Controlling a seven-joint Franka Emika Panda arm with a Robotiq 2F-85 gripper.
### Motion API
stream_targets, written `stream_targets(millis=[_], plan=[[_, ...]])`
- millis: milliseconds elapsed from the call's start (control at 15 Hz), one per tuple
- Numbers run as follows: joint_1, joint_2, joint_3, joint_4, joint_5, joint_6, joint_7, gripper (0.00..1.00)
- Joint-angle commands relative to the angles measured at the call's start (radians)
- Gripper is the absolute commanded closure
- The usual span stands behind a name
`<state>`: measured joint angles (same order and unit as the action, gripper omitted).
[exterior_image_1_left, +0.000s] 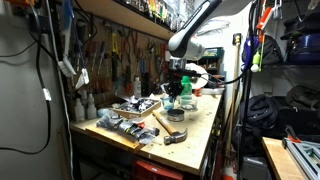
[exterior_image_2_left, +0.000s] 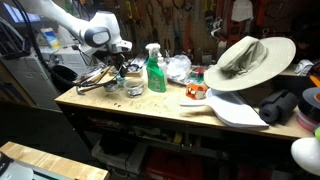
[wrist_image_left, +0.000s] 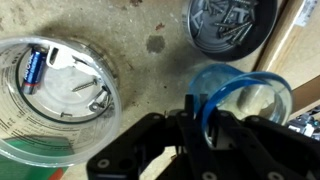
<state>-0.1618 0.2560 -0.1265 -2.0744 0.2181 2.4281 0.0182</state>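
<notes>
Workshop — hanging tools, cluttered wooden workbench

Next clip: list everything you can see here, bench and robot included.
blue-rimmed cup: one, clear with a blue rim, just above the bench, rim between the hand's fingers
clear tub: one, transparent, beside the cup, holding screws
battery: one, blue, inside the tub
round tin: one, dark grey, holding screws
spray bottle: one, green, mid-bench
hat: one, khaki, wide-brimmed, away from the arm
hammer: one, wooden handle, near the bench edge
workbench: one, wood
arm: one, white
hand: one, black, closed on the cup's rim
</notes>
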Motion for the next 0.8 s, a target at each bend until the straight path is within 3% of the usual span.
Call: stream_targets(millis=[0, 333, 400, 733], plan=[[-0.01, 0.045, 0.001, 0.028, 0.005, 0.042, 0.008, 0.97], [-0.013, 0.087, 0.005, 0.052, -0.003, 0.068, 0.004, 0.97], [-0.015, 0.09, 0.007, 0.053, 0.0, 0.064, -0.001, 0.7], [-0.011, 0.055, 0.009, 0.027, -0.015, 0.053, -0.017, 0.33]])
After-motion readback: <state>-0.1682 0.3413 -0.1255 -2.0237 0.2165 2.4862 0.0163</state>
